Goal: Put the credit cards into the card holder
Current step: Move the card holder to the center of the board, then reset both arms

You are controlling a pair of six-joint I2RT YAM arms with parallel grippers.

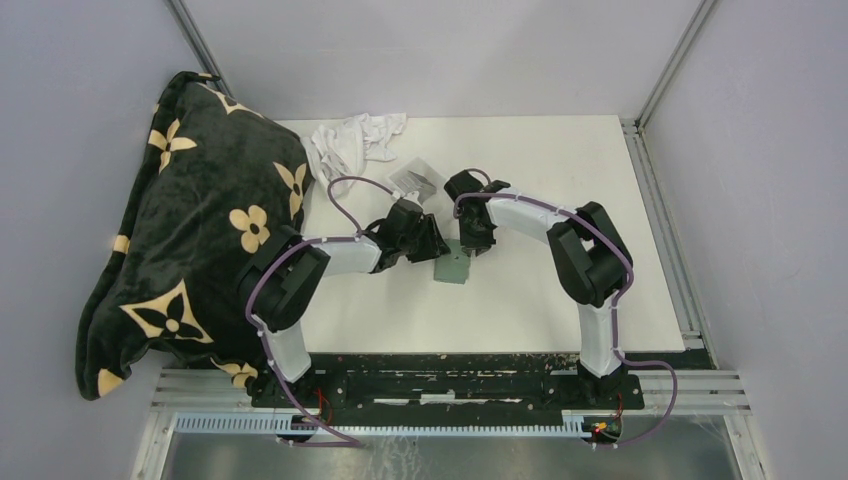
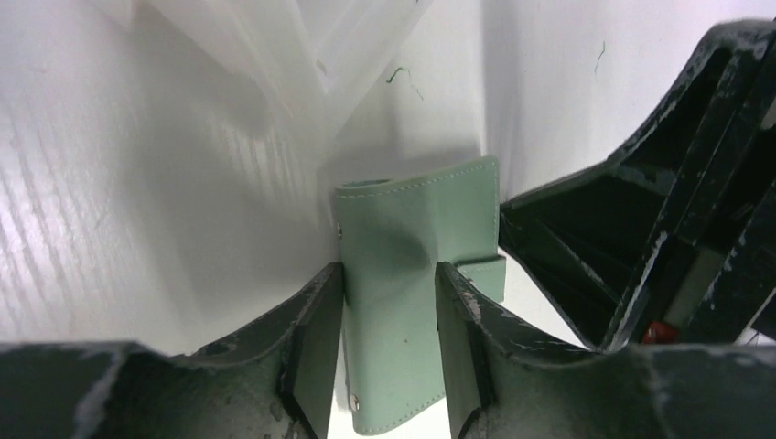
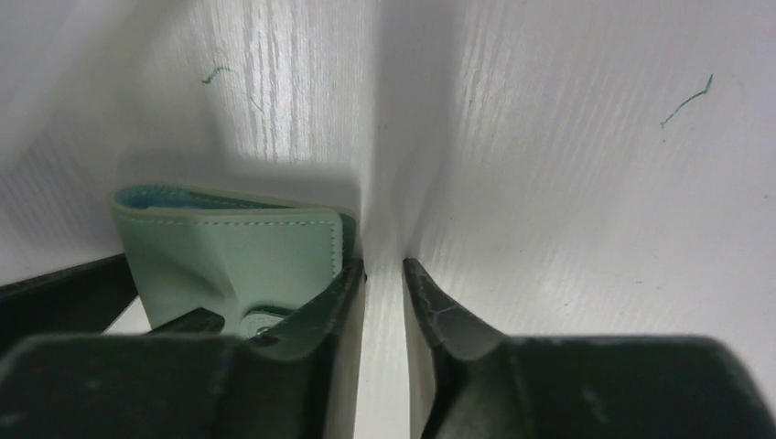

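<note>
Overhanging the card holder [image 2: 416, 219], left pincer [image 2: 389, 270] sits ajar; right wrist view shows right pincer [image 3: 382, 265] barely parted.

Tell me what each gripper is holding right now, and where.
Right gripper: nothing, its jaws slightly apart over bare table. Left gripper straddles the green card holder at its far half; whether it is clamped cannot be told.

The holder [image 2: 416, 265] is matt, smooth and leather-like, with stitched edges. The surface [image 3: 567, 183] is white, matt, faintly wood-grained. At 9 o'clock the blanket [image 1: 200, 230] is plush cloth; at 12 o'clock the tray [image 1: 415, 180] is clear plastic.
</note>
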